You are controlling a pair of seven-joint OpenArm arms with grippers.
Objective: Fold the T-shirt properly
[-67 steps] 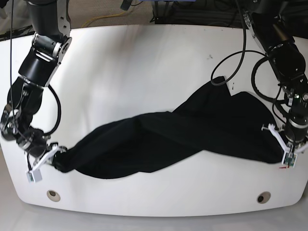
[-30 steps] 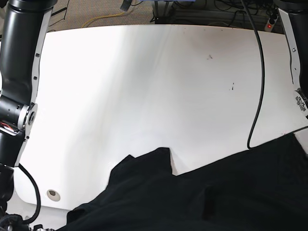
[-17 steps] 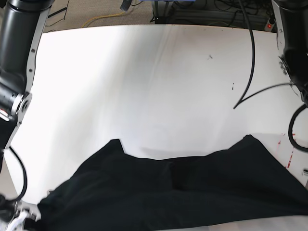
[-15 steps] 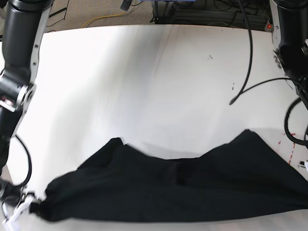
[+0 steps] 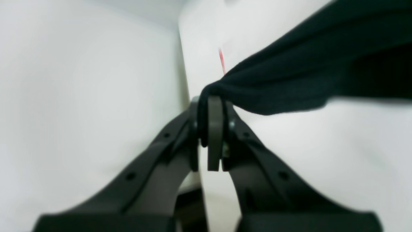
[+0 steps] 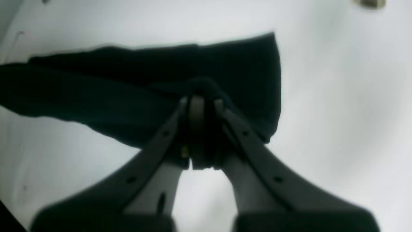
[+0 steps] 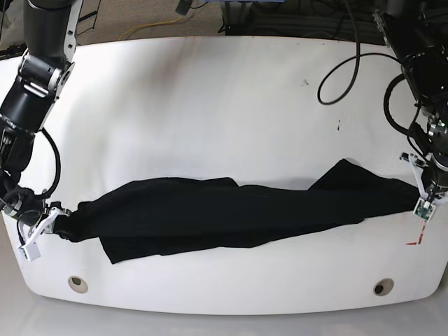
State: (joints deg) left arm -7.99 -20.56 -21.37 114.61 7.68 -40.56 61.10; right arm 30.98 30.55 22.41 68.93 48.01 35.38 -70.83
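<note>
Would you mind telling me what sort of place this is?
Probably a robotics lab: a bare white table with the black T-shirt stretched between the left gripper and right gripper, loose cables behind.

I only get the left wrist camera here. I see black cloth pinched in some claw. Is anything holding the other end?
Observer: Yes. In the right wrist view the right gripper is shut on the T-shirt too, with cloth bunched around its tips.
Operator: So is the cloth hanging in the air?
Observer: In the base view it hangs stretched in a long band above the white table, between both arms.
Operator: Where does my claw sit?
Observer: The left gripper is near the table's edge, on that view's right, by a red mark.
</note>
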